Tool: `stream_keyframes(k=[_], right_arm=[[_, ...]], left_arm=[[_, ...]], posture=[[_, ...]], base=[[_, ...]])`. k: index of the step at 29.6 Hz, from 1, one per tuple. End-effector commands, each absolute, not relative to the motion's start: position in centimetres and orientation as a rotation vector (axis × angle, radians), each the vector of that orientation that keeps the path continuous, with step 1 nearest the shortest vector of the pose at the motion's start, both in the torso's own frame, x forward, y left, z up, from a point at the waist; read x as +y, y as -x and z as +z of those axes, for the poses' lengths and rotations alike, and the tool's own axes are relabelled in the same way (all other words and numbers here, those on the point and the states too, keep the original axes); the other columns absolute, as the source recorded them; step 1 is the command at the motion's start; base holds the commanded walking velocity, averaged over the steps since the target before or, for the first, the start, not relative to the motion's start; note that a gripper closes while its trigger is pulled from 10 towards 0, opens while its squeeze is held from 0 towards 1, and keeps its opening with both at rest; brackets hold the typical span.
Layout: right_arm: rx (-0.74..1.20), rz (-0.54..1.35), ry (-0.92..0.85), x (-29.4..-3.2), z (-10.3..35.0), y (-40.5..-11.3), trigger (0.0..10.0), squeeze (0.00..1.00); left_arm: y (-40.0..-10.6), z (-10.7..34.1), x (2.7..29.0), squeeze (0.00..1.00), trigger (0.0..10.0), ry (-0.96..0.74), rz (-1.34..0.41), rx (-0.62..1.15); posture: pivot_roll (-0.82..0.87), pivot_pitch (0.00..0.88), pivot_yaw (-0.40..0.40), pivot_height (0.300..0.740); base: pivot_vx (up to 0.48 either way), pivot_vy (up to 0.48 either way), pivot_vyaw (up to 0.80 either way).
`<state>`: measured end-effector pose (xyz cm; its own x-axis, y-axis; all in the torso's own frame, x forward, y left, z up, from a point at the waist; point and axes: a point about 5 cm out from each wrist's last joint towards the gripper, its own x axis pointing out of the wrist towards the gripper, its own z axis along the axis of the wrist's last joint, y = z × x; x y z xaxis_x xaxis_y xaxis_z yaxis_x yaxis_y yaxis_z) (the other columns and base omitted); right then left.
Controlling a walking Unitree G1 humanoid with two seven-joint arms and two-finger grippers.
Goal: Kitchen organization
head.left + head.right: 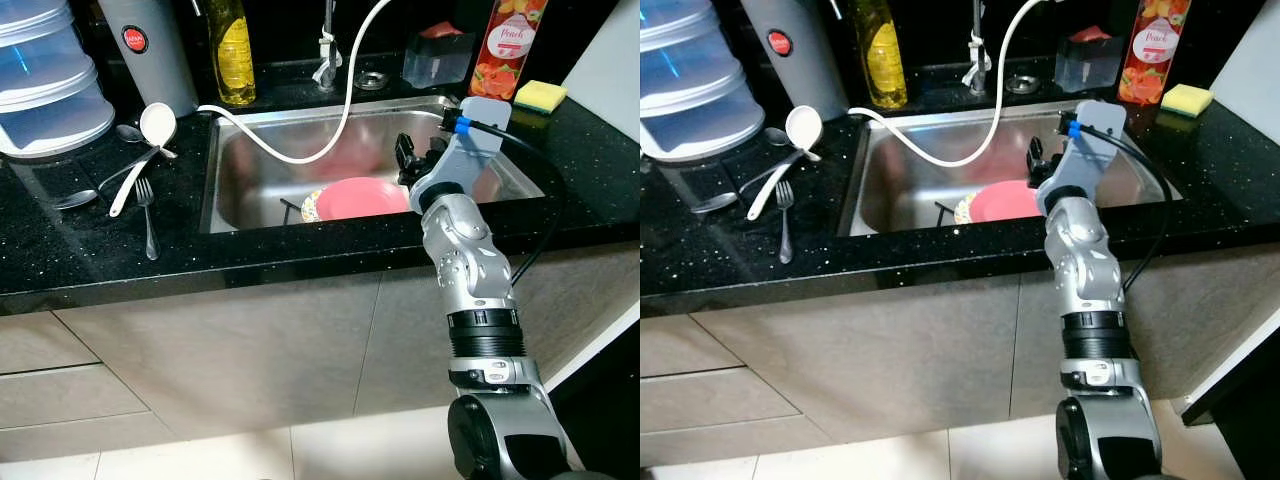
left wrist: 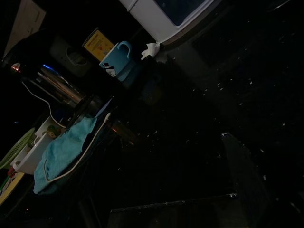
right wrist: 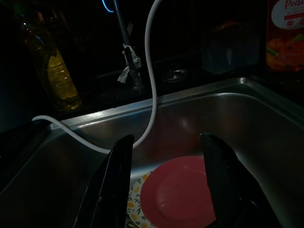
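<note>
A pink plate (image 1: 357, 197) lies in the steel sink (image 1: 260, 170) on top of a flower-patterned plate (image 3: 135, 202). My right gripper (image 1: 407, 158) hovers over the sink just above the pink plate's right edge, open, with nothing between its black fingers (image 3: 115, 175). In the right wrist view the pink plate (image 3: 175, 193) sits between and below the two fingers. A fork (image 1: 147, 215), a white ladle (image 1: 150, 140) and spoons (image 1: 76, 198) lie on the black counter left of the sink. The left wrist view is dark, showing a blue mug (image 2: 117, 59) and a teal cloth (image 2: 64, 151).
A white hose (image 1: 330, 130) runs from the tap (image 1: 326, 45) across the sink to the counter. An oil bottle (image 1: 232, 55), a grey kettle (image 1: 150, 50), stacked clear containers (image 1: 45, 80), a peach juice bottle (image 1: 507, 40) and a yellow sponge (image 1: 540, 96) stand around the sink.
</note>
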<state>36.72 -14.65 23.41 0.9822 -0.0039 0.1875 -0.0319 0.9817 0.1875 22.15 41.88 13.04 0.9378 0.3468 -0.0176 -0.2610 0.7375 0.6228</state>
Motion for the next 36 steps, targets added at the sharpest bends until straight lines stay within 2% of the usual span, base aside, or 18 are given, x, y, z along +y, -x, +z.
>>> stream_keyframes(k=[1, 9, 23, 36], right_arm=[[-0.182, 0.033, -0.2, -14.1, 23.49, -36.81, 10.0, 0.0], [-0.182, 0.041, -0.196, -14.04, 23.56, -36.96, 10.0, 0.0], [-0.183, 0.05, -0.197, -13.83, 23.59, -36.96, 10.0, 0.0], [-0.181, 0.061, -0.197, -13.67, 23.6, -36.99, 10.0, 0.0]], left_arm=[[-21.48, 10.07, 41.37, 0.0, 10.0, -0.642, 0.287, 0.292], [-21.42, 10.48, 41.14, 0.0, 10.0, -0.639, 0.292, 0.226], [-21.92, 9.95, 40.81, 0.0, 10.0, -0.663, 0.261, 0.285], [-21.68, 10.18, 41.02, 0.0, 10.0, -0.633, 0.311, 0.248]], posture=[[0.06, 0.0, 0.052, 0.74], [0.06, 0.0, 0.042, 0.74], [0.06, 0.0, 0.036, 0.74], [0.07, 0.0, 0.026, 0.74]], base=[[0.0, 0.0, 0.0], [0.0, 0.0, 0.0], [0.0, 0.0, 0.0], [0.0, 0.0, 0.0]])
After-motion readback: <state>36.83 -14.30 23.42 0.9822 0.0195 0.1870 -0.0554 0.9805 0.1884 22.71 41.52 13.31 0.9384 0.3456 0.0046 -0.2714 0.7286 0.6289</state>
